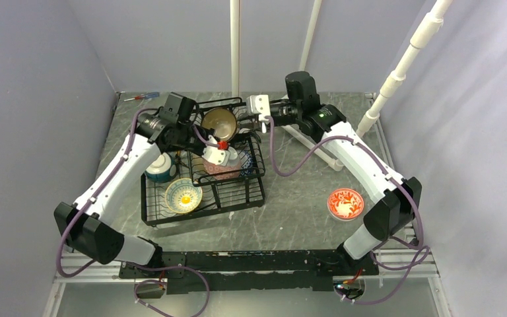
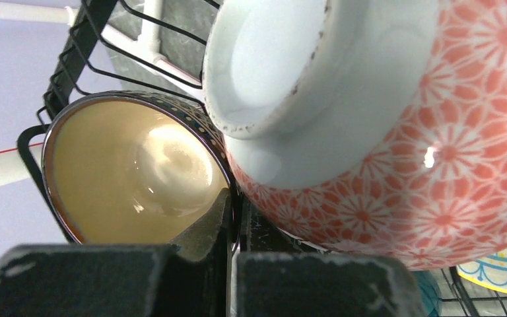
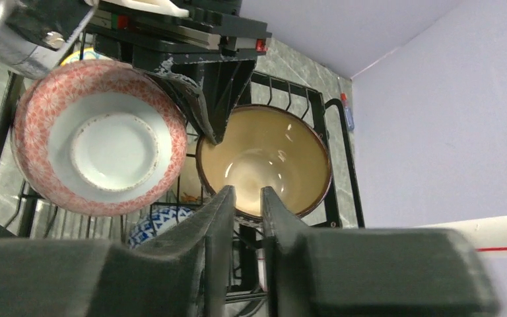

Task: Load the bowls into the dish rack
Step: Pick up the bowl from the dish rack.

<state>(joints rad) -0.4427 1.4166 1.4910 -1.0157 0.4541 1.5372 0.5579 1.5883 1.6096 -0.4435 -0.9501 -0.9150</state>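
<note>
Up in the slanted upper basket [image 1: 259, 158] of the dish rack [image 1: 234, 197], a brown bowl [image 1: 219, 123] with a tan inside stands tilted on its edge, its hollow facing the right arm. Just beside it, toward the near side, a pink flower-patterned bowl [image 3: 99, 142] leans with its white foot turned the same way; the two bowls sit rim to rim, touching or nearly so.

The left pincer [image 3: 210, 132] reaches in from the left. Its fingers are pressed together to a single point just where the brown bowl's rim meets the pink bowl. Whether that rim is caught between the pads cannot be told. The right pincer [image 3: 247, 191] comes from the opposite side, its fingers a narrow gap apart. The brown bowl's near rim shows in that gap, but contact cannot be made out.

Under the basket a blue-and-white bowl [image 3: 162, 221] peeks through the wires. On the rack's base tray, toward the front left, a yellow dotted bowl [image 1: 183, 196] lies hollow up. A teal bowl [image 1: 160, 168] sits upside down at the rack's left side, close to the left arm.

Well apart from the rack, a red patterned bowl [image 1: 346, 203] rests hollow up on the grey marbled surface [image 1: 290, 211], near the right arm's elbow. A white pipe [image 1: 313, 148] lies on the surface beneath the right arm, and a blue-handled screwdriver [image 1: 142, 97] lies at the far left corner.
</note>
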